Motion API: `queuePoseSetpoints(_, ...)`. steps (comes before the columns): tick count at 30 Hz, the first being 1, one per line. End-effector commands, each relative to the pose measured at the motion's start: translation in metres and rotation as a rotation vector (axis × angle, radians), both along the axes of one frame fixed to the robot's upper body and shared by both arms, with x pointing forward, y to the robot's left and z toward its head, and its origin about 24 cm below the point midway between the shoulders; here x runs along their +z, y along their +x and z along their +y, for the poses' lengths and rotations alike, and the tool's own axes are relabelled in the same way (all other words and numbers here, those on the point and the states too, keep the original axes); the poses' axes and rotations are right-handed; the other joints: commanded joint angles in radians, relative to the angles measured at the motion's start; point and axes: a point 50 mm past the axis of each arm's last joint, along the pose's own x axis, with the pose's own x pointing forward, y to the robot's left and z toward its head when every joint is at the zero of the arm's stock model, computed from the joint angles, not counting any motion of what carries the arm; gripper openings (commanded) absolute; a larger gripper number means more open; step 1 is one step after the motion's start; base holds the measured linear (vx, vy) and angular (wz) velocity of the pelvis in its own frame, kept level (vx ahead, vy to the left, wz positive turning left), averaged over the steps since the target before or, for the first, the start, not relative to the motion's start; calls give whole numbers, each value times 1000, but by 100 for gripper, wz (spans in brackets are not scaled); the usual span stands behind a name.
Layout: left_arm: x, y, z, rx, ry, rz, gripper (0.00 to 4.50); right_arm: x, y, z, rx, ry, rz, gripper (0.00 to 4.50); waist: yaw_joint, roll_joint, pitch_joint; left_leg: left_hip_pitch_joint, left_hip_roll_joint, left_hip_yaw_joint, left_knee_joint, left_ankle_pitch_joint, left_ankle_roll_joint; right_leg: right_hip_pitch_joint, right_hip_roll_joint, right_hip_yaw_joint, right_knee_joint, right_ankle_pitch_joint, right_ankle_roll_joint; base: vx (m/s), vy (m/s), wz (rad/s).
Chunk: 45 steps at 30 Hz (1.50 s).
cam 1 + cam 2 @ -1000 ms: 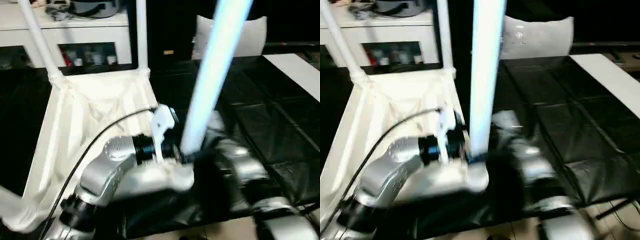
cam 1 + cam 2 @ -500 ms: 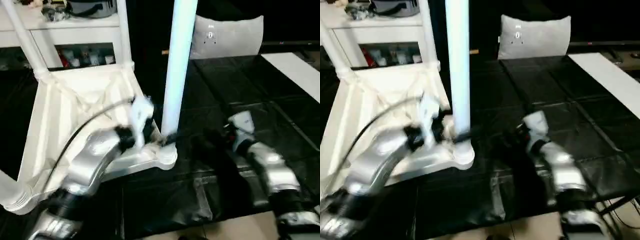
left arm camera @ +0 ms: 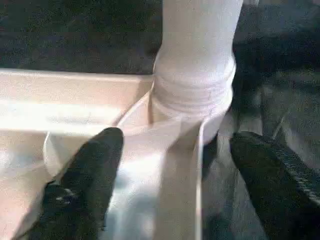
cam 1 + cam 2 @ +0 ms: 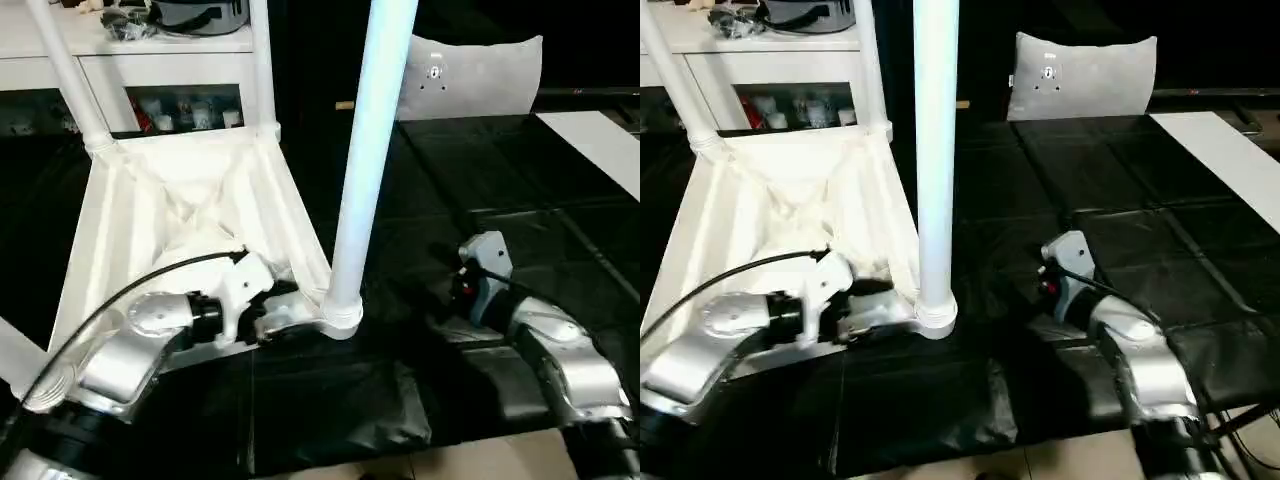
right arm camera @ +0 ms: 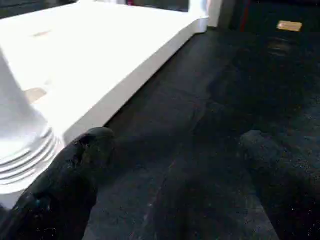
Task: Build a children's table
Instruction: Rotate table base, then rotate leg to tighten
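The white tabletop point(image 4: 130, 215) lies upside down on the black mat, ribs up. Legs stand in its corner sockets: two far ones point(image 4: 262, 60) and the near right leg point(image 4: 368, 160), upright in its socket point(image 3: 192, 95). Part of another leg point(image 4: 15, 355) shows at the near left. My left gripper point(image 3: 176, 139) is at the near right corner, open. One finger point(image 3: 90, 180) rests over the ribbed underside and the other point(image 3: 275, 185) hangs outside the rim. My right gripper point(image 5: 175, 170) is open over the mat, right of that corner, holding nothing.
A grey chair back stands at the back of the black mat point(image 4: 500, 180). A white shelf unit point(image 4: 150, 50) with clutter lies behind the tabletop. A white board point(image 4: 595, 140) lies at the far right.
The near right leg leaned before and now stands upright in its socket. My right gripper has drawn away from its base to the right. My left arm has dropped beside the corner.
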Motion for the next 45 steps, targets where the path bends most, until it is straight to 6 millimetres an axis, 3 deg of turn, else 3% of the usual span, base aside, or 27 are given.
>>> queuePoseSetpoints(1, -2, -1, 2, -15, 30, 2, 348, 5, -3, 1, 30, -6, -5, 450, 2, 0, -59, -15, 6, 8, -76, -203, 54, 60, -42, 43, -92, -494, -59, 0, 0, 0)
queuePoseSetpoints(2, -2, -1, 3, -17, 38, 4, 337, 5, -3, 1, 37, -9, -5, 450, 3, -1, -59, -15, 5, 9, -76, -206, 54, 60, -42, 43, -93, -497, -60, 0, 0, 0)
queuePoseSetpoints(4, -6, -1, 7, -14, 74, 21, 324, 9, -12, 1, 127, -36, 21, 450, 5, 8, -59, -15, 6, 7, -77, -205, 57, 62, -39, 44, -90, -474, -60, 0, 0, 0)
queuePoseSetpoints(10, -10, -1, 10, -22, 115, 34, 272, 18, -29, 2, 297, -66, 88, 450, 6, 2, -57, -17, 6, 6, -76, -218, 65, 62, -41, 40, -97, -507, -53, 0, 0, 0)
queuePoseSetpoints(16, -12, 0, 12, -18, 150, 32, 235, 22, -33, 6, 357, -67, 104, 450, 5, -1, -54, -13, 1, 4, -72, -242, 58, 57, -43, 32, -112, -596, -14, 0, 0, 0)
queuePoseSetpoints(18, -12, 1, 13, -12, 154, 34, 202, 24, -35, 7, 378, -64, 115, 450, 4, -1, -55, -13, 2, 3, -73, -241, 58, 58, -42, 31, -112, -589, -11, 0, 0, 0)
queuePoseSetpoints(22, -14, 2, 14, 4, 162, 41, 175, 26, -36, 8, 391, -68, 122, 450, 4, 8, -55, -10, 5, 1, -76, -251, 59, 59, -43, 30, -112, -562, -28, 0, 0, 0)
queuePoseSetpoints(25, -14, 3, 14, 6, 164, 42, 150, 26, -36, 9, 391, -68, 119, 450, 3, 4, -56, -10, 5, 0, -77, -257, 57, 60, -44, 29, -112, -561, -30, 0, 0, 0)
queuePoseSetpoints(26, -15, 3, 14, 5, 168, 47, 143, 25, -36, 10, 390, -66, 119, 450, 4, 10, -55, -9, 5, -1, -78, -260, 56, 60, -45, 29, -112, -564, -31, 0, 0, 0)
queuePoseSetpoints(35, -15, 1, 12, 1, 153, 67, 67, 24, -36, 10, 383, -65, 124, 450, -2, 5, -52, -6, 0, -3, -74, -292, 52, 59, -46, 17, -128, -629, 2, 0, 0, 0)
queuePoseSetpoints(45, -18, 2, 1, 9, 160, 90, 9, 22, -37, 11, 385, -67, 133, 450, -1, 9, -50, -2, -4, -3, -71, -306, 54, 54, -44, 10, -137, -657, 16, 0, 0, 0)
